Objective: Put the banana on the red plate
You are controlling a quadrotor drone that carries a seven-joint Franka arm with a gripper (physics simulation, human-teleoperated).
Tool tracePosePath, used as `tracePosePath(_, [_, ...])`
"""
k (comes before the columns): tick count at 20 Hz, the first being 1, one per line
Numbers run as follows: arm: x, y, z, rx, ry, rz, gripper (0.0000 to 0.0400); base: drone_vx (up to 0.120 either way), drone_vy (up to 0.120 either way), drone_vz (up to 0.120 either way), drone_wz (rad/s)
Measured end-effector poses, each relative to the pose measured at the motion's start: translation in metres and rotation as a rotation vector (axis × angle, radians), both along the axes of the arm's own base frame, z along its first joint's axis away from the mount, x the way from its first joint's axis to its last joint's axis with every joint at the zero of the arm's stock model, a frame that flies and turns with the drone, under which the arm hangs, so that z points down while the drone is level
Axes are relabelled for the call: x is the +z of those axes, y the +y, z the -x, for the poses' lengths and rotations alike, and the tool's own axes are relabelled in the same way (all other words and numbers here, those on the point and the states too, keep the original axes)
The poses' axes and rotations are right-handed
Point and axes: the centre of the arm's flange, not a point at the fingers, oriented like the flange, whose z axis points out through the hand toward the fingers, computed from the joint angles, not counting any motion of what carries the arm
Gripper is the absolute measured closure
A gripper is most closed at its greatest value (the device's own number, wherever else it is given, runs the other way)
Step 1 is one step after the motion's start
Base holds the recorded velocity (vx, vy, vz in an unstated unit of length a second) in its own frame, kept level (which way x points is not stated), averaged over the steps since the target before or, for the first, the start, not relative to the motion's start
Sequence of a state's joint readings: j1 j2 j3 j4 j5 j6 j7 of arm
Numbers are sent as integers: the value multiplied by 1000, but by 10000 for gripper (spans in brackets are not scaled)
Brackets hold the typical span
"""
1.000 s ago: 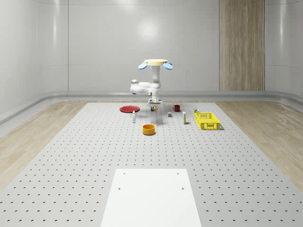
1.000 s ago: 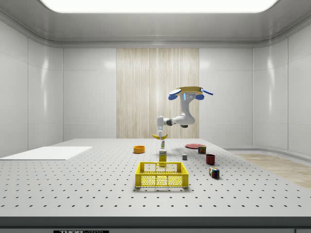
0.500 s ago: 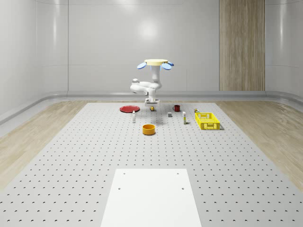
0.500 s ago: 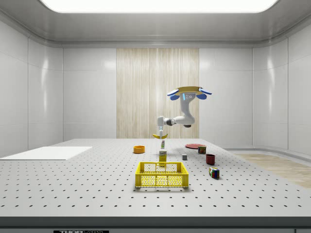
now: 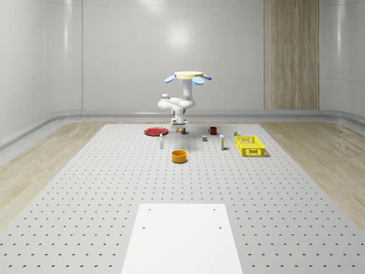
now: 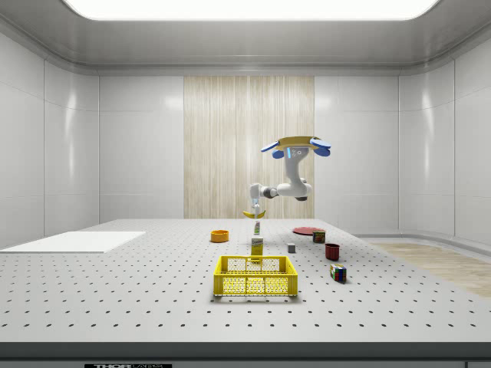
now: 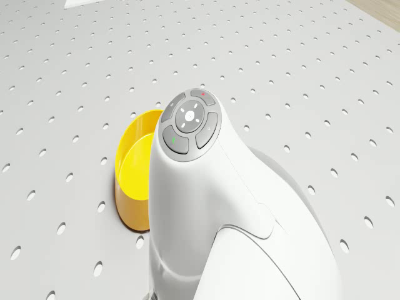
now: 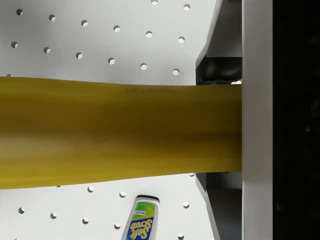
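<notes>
The yellow banana hangs in the air with my gripper shut on it, a little to the right of the red plate in the whole-scene view. From the side, the banana dangles under the gripper, well above the table, and the red plate lies farther right. The drone hovers above the far part of the table. Through the wrist camera the banana stretches across, pressed against a white finger.
An orange bowl sits nearer the front; it appears beneath the arm as a yellow bowl. A yellow basket, a red mug, a small bottle and a Soft Scrub bottle stand around.
The arm has shifted toward the whole-scene view's left, carrying the banana closer to the red plate. The grip on the banana is unchanged.
</notes>
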State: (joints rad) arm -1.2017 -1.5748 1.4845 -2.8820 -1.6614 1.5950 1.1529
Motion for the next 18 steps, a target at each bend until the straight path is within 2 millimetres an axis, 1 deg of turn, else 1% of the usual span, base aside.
tracePosePath(18, [0,0,0,-539,1,3,200,0,0,0,-300])
